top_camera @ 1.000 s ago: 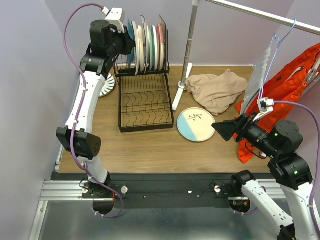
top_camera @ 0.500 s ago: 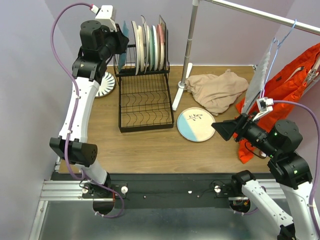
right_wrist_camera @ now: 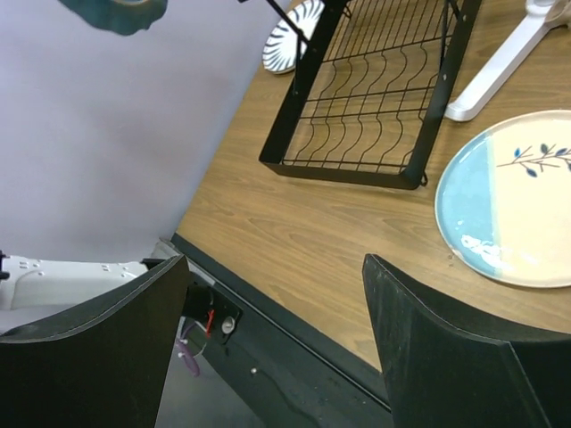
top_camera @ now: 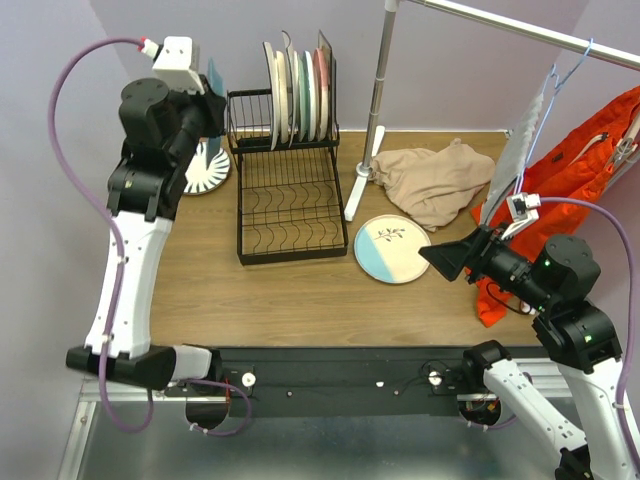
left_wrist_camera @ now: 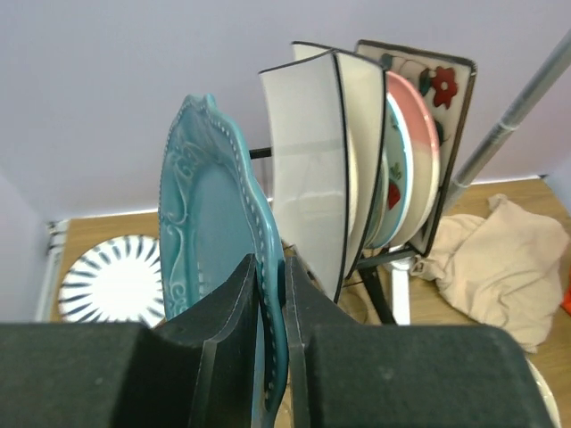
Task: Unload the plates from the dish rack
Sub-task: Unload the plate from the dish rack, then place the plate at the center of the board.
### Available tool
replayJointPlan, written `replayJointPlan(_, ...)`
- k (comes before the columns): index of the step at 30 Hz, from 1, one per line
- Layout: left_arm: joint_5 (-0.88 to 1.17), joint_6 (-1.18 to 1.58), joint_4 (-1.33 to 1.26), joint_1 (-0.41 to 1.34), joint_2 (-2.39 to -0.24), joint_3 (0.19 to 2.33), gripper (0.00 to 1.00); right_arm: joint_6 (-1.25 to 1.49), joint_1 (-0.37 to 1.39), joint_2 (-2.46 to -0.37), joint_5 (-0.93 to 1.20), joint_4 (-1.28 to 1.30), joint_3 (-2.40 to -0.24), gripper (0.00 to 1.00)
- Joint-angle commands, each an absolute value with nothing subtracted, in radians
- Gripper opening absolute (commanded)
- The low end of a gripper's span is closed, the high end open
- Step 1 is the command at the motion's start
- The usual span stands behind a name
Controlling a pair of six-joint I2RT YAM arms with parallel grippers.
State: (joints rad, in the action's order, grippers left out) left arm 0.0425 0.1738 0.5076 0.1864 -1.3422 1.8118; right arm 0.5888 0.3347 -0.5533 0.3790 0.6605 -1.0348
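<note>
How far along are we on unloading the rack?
Done: striped plate and cream-blue plate lie on the table. In hand: left end effector grips the teal plate, clear of the rack. Left: several plates stand in the upper basket.

I see a lab booth: bare lilac walls around my wooden desk, an aluminium mounting rail, a dish rack and clothes rail as props.

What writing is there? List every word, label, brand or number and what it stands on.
No text can be read anywhere. Only patterns show: a branch sprig on the cream-blue plate, dark stripes on the striped plate, raised scrolls on the teal plate.
</note>
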Motion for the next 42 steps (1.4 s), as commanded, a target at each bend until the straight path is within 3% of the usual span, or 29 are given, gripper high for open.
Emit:
replayJointPlan(1,-0.144,0.100,0.440,0.227,-1.172,1.752,0.00,0.644,0.337,-0.545,0.434,0.672,-1.009,0.87)
replayJointPlan(12,-0.417,0.130,0.466,0.544,-0.956,1.401,0.00,0.755,0.336,-0.581,0.362,0.643,-0.924,0.86)
replayJointPlan(27,-1.103,0.144,0.390,1.435,-1.063,1.206,0.00,0.856,0.337,-0.777,0.400,0.545,-0.954,0.89)
replayJointPlan(35,-1.222,0.114,0.379,1.546,-1.233,1.229,0.00,0.880,0.336,-0.847,0.433,0.517,-1.023,0.90)
replayJointPlan(42,-1.192,0.080,0.361,1.559,-1.333,1.247,0.00,0.923,0.337,-0.884,0.520,0.443,-0.986,0.90)
